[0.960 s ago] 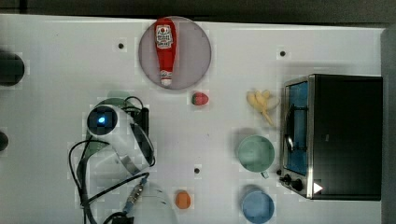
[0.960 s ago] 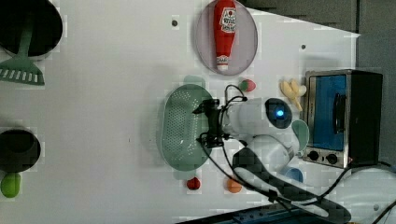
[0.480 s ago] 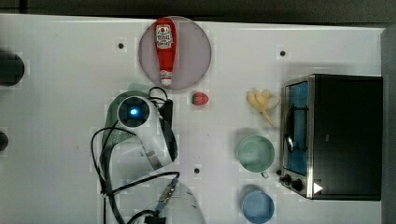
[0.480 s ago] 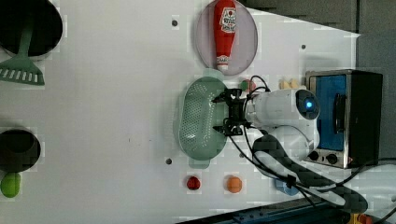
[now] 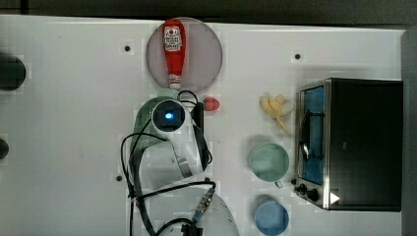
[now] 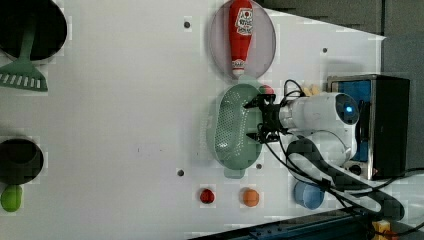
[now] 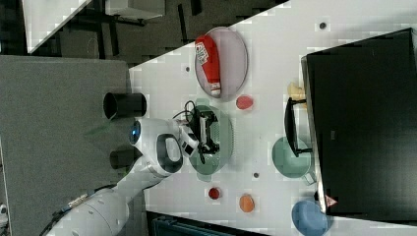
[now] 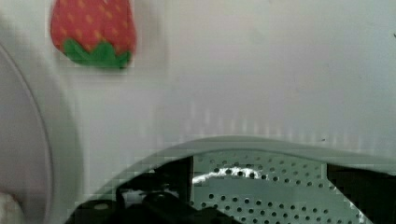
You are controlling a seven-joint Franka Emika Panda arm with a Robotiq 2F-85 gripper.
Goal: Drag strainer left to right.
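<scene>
The strainer (image 6: 232, 131) is a pale mint-green oblong bowl full of small holes, lying just below the grey plate in the left view. My gripper (image 6: 252, 121) is open, its two black fingers spread wide and reaching down at the strainer's wall on the arm's side. In the right view the gripper (image 7: 208, 131) stands over the strainer (image 7: 222, 147). From the top view my arm covers most of the strainer (image 5: 143, 129). The wrist view shows the perforated strainer (image 8: 261, 191) between the two dark fingers (image 8: 159, 184).
A ketchup bottle (image 5: 174, 49) lies on a grey plate (image 5: 206, 54) close behind the strainer. A strawberry (image 5: 211, 103), bananas (image 5: 275, 107), a mint cup (image 5: 268, 162), a blue bowl (image 5: 270, 218) and a toaster oven (image 5: 359, 142) are on the top view's right.
The arm and the strainer have slid together toward the top view's right, ending beside the strawberry below the plate. The fingers have stayed spread.
</scene>
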